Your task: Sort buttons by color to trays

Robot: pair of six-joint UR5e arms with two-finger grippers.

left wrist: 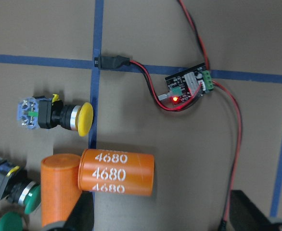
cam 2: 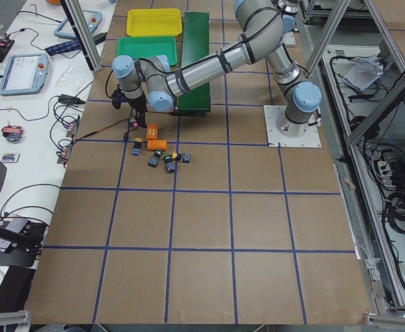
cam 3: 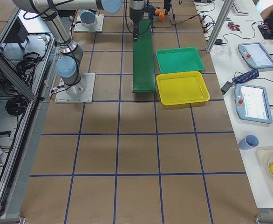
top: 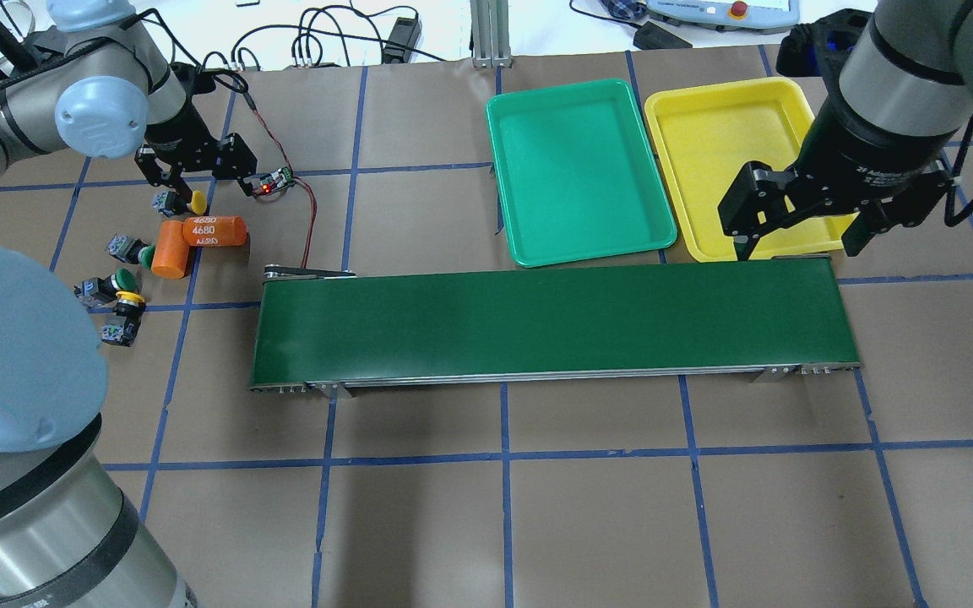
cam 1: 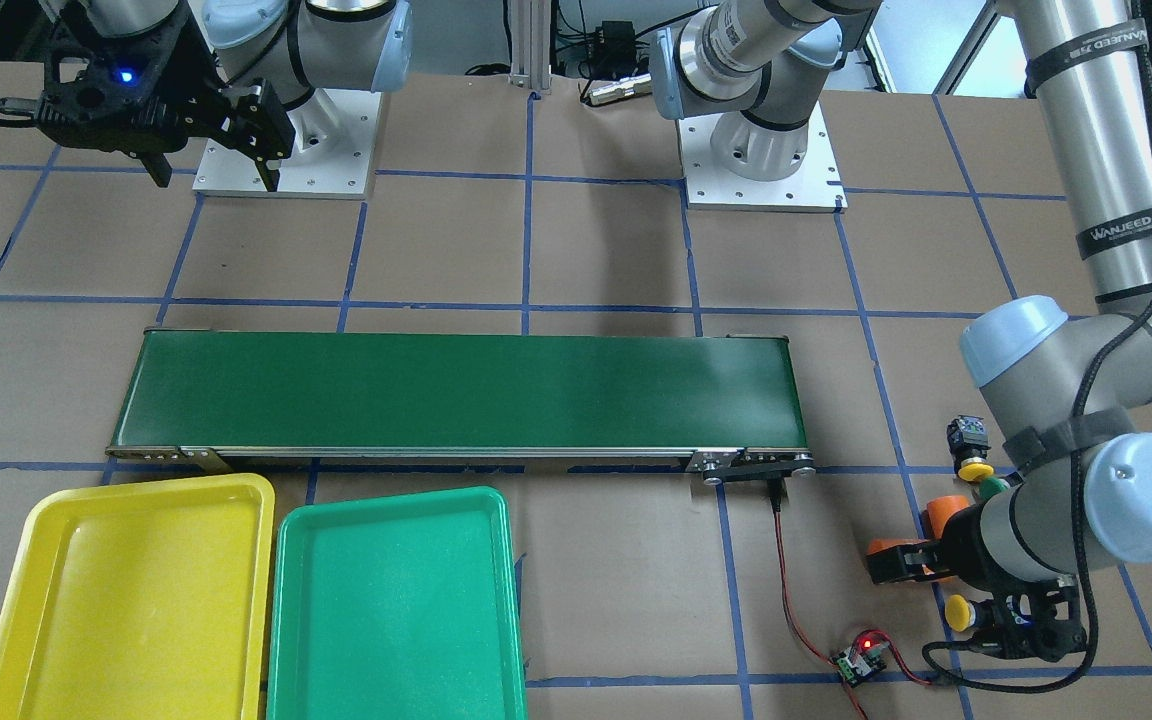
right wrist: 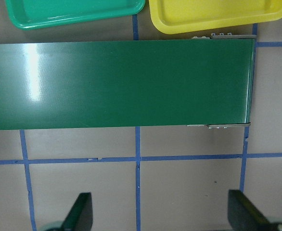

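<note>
L claw (top: 203,186): wide open, nothing held, hung low over the surface's (top: 605,507) L end. Just ahead of it, one yellow button (left wrist: 59,115) is laid on its side, touched by neither finger. Between that button and the wrist view's L-hand finger (left wrist: 81,214), two orange cylinders (left wrist: 117,172) marked 4680 are found touching each other; these stand closest in the way. Beyond that finger, two green buttons (top: 130,251) and a 2nd yellow button (top: 123,317) are bunched. Ahead of the claw on the other side, a small ctrl board (left wrist: 186,89) w/ red LED is set, and its red/black wire (left wrist: 237,125) is run down toward the other finger.

The conveyor belt (top: 550,325) is stretched from near the cylinders to under the R claw (top: 797,252). That claw is wide open, empty, and held over the belt's end edge. Beyond the belt from it, the yellow tray (top: 723,143) is seen ahead and the green tray (top: 575,169) ahead-L, w/ a narrow gap between them. Behind the claw a broad stretch of papered surface is left.

All 4 buttons are shown overhead, well apart from the trays. In the front view part of the bunch is covered by the L arm.
</note>
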